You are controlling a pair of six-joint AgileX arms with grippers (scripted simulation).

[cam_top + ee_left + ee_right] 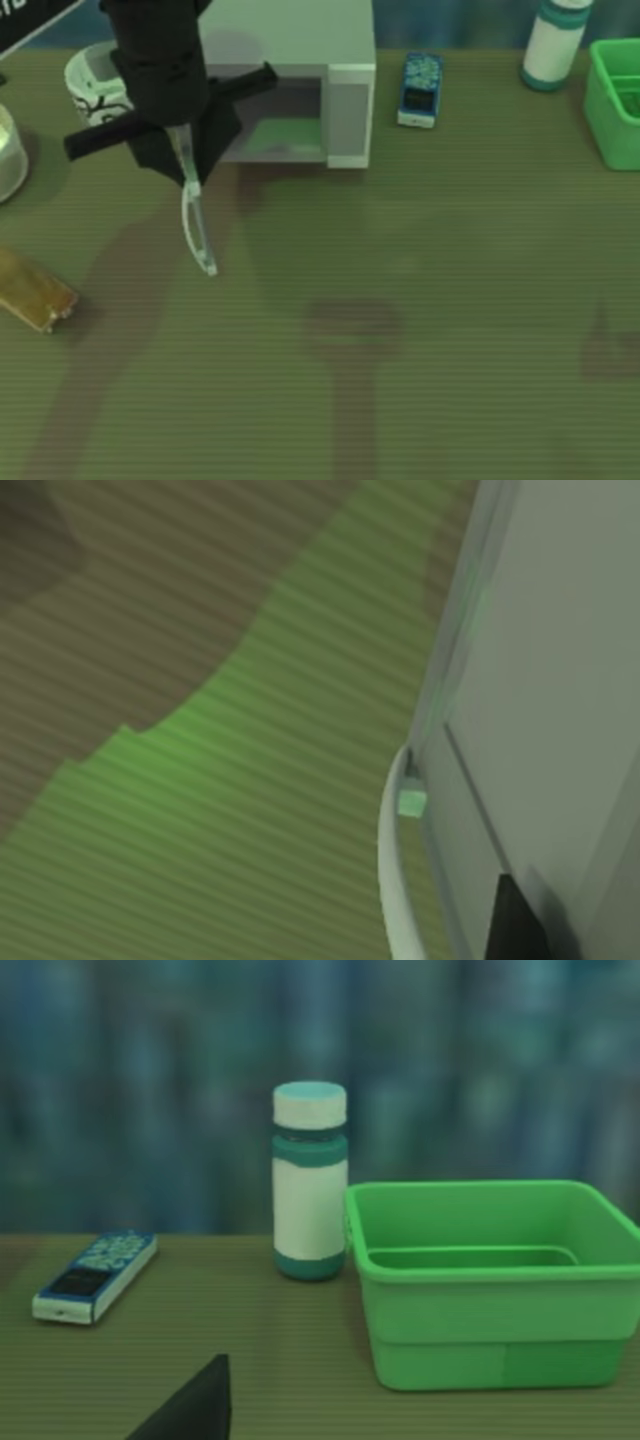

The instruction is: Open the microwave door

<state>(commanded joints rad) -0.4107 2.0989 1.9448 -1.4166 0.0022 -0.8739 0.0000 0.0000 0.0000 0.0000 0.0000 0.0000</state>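
Top view: the boxy light grey-white microwave (300,40) stands at the far edge of the olive worktop (420,300), left of centre. Its cavity is exposed — the translucent, silver-framed microwave door (196,215) is swung well out toward the near side, seen edge-on, hinged at the oven's left front corner. Our left hand (185,165) sits at the door's upper edge, just in front of the opening; we cannot tell whether its fingers are closed on the panel. In the left wrist view the door (560,680) fills one side of the frame, its slim curved bar handle (388,880) along the edge.

Our right arm is out of the top view, but a dark finger of its hand shows at the bottom of its own wrist view.

Other items on the worktop: a blue-and-white remote-like handset (420,90) just right of the microwave, a white bottle with teal bands (310,1185), a green plastic bin (490,1280) at the far right, a patterned white cup (95,85) and a wooden block (35,290) at the left.
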